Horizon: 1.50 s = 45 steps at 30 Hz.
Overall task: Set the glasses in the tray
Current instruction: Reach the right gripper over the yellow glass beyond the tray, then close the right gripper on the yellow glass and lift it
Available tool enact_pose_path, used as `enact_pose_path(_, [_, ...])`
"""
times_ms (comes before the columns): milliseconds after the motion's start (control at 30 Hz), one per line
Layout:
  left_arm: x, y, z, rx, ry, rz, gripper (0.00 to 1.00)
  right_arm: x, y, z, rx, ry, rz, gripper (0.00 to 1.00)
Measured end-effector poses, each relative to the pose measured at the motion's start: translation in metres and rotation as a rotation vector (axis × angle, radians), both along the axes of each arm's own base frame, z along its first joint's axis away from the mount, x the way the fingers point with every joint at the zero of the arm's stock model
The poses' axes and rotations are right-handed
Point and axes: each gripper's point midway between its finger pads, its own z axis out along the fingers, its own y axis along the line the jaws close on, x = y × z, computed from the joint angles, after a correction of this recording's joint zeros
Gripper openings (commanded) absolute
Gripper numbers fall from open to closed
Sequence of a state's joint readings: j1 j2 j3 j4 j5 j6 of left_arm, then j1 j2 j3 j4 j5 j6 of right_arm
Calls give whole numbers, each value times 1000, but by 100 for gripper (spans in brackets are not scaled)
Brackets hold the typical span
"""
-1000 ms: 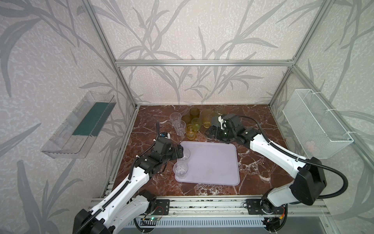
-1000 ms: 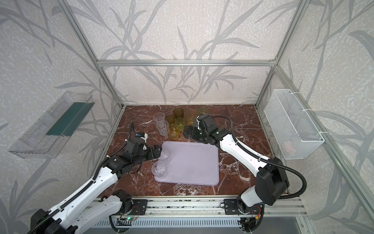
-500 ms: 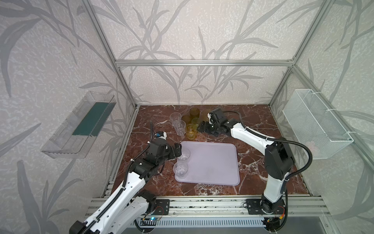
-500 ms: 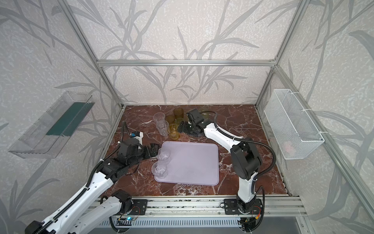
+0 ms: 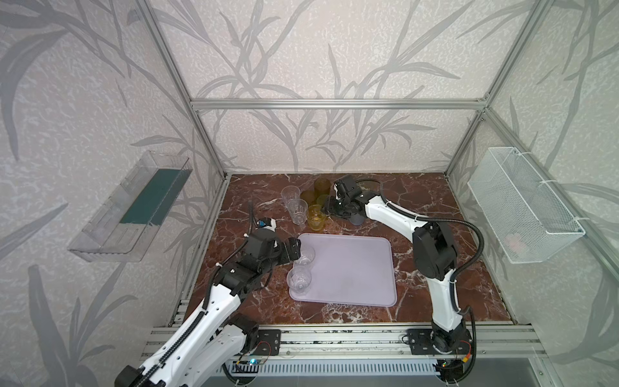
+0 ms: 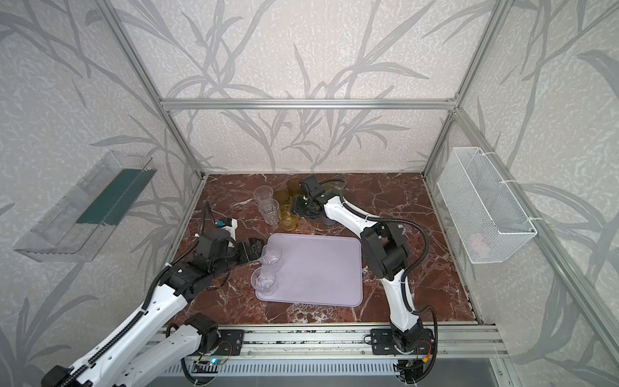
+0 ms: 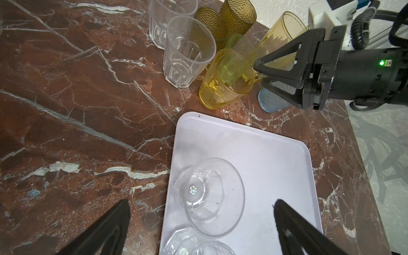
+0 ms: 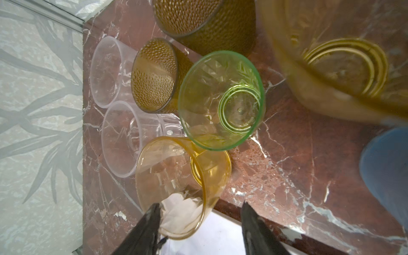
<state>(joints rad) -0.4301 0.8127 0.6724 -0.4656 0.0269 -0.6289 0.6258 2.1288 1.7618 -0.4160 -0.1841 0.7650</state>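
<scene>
Top views. The tray (image 5: 351, 268) lies mid-way on the marble table (image 5: 435, 207), long side across. Two clear tumblers (image 5: 299, 280) stand on its left edge. The rest of the glasses (image 5: 299, 211) cluster on the marble behind the tray's far left corner. At the farther clear one sits the left gripper (image 5: 299, 252). Across the middle, the right gripper (image 5: 326, 210) is in the cluster at the short amber tumbler (image 5: 316, 219), the glass nearest the tray. The right arm is plainly nearer to it.

Left wrist view. The left fingers (image 7: 108, 229) are splayed wide either side of a clear tumbler standing upright on the tray. No contact seen, nothing held. Beyond, the right gripper's two tips bracket the amber tumbler's rim, on its side away from the clear ones.

Right wrist view. The amber tumbler lies directly ahead of the jaws, mouth up, axis upright as far as the lens allows. One finger (image 8: 148, 229) shows over the mouth, the other outside the wall. The jaws stand part-way apart, straddling the wall, not seen pinching. The green tumbler (image 8: 220, 99) is hard against it or just beside; cannot tell which. Likely next: pinch the wall, lift, short carry to the tray.
</scene>
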Motion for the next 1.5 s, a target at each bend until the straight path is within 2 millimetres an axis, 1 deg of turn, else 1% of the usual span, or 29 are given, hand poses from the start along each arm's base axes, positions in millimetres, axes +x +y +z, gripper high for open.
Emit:
enact_pose_path(167, [-1,1,-1,3,5,1,99,2,0,-4,-17,7,-3,53])
enact_pose_path(200, [-1,1,-1,3,6,1,99,3,0,-5,-18,8,-3,50])
enact_pose_path(233, [-1,1,-1,4,6,1,99,3,0,-6,-22,9,-1,45])
enact_pose_path(367, [-2,1,-1,2,8,0,99,4,2,-14,-38,24,9,43])
enact_pose_path(500, [-2,0,-2,2,9,-1,99,2,3,-16,-53,32,23,36])
enact_pose_path(700, [-3,0,-2,-1,13,-4,99,2,7,-17,-59,35,32,34])
enact_pose_path(933, [-4,1,-1,-1,13,-3,99,2,10,-32,-92,65,47,31])
enact_pose_path(967, [-4,1,-1,-1,13,-2,99,2,10,-32,-96,67,51,29])
enact_pose_path(1033, [-4,2,-1,0,13,-2,99,2,11,-31,-101,67,58,15])
enact_pose_path(1067, [-5,2,-2,0,14,-2,99,2,11,-30,-103,67,59,10])
enact_pose_path(1167, [-5,2,-2,0,16,-2,99,0,10,-30,-114,74,57,10])
enact_pose_path(1233, [-5,2,-2,0,16,-3,99,-2,9,-32,-130,78,56,4])
enact_pose_path(1333, [-5,2,-2,-1,16,-4,99,-6,6,-34,-143,94,59,1])
enact_pose_path(1500, [-7,1,0,-7,13,-9,99,-11,2,-38,-164,116,66,0])
